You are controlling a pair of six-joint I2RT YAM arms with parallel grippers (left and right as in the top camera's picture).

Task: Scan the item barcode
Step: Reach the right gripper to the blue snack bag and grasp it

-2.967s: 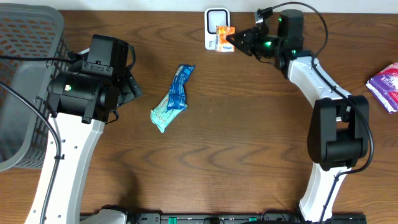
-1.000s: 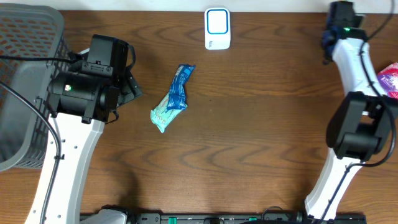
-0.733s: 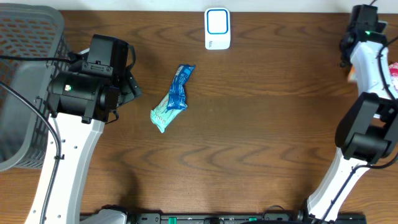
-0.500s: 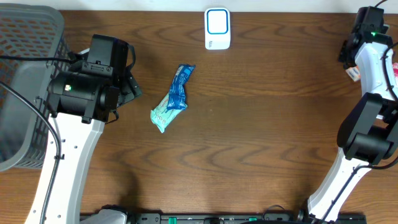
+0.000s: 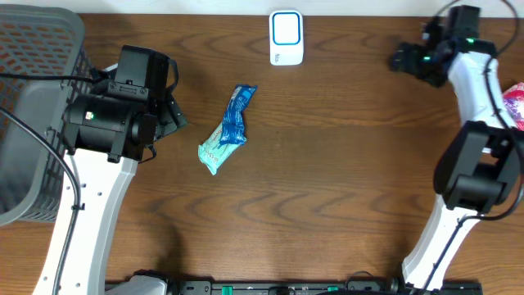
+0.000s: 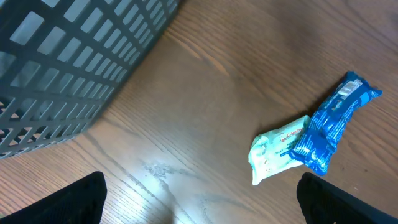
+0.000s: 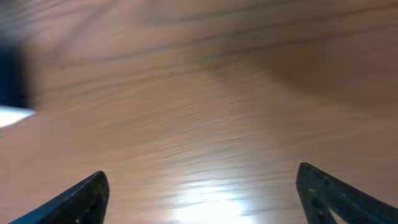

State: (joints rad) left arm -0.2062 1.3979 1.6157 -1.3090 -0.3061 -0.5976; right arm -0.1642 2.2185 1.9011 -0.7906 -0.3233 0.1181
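One basket (image 5: 37, 49) fills the table's (image 5: 327, 205) left edge from 9 to 11 o'clock, its mesh wall close beside the left arm, so there is little room on that side. The left gripper (image 6: 208, 202) hangs just right of the basket, at about 9 o'clock, with its two tips spread wide and only wood between them. The packet (image 5: 229, 129) lies flat near it, a little left of centre and slanted from 7 toward 1 o'clock. It is blue at the far end and pale green at the near end, and I cannot tell whether it is one wrapper or two overlapping. It touches nothing else, and bare wood surrounds it. From it a broad open stretch runs across the centre to the near edge at 6 o'clock. One scanner (image 5: 286, 37) stands against the far edge at 12 o'clock, well apart from the packet. The right gripper (image 5: 401, 59) is at about 1 o'clock, near the far edge and right of the scanner. It points toward 9 o'clock, tips apart and holding nothing. One purple pouch (image 5: 516, 100) sits at the right edge near 2 o'clock, partly cut off by the frame.
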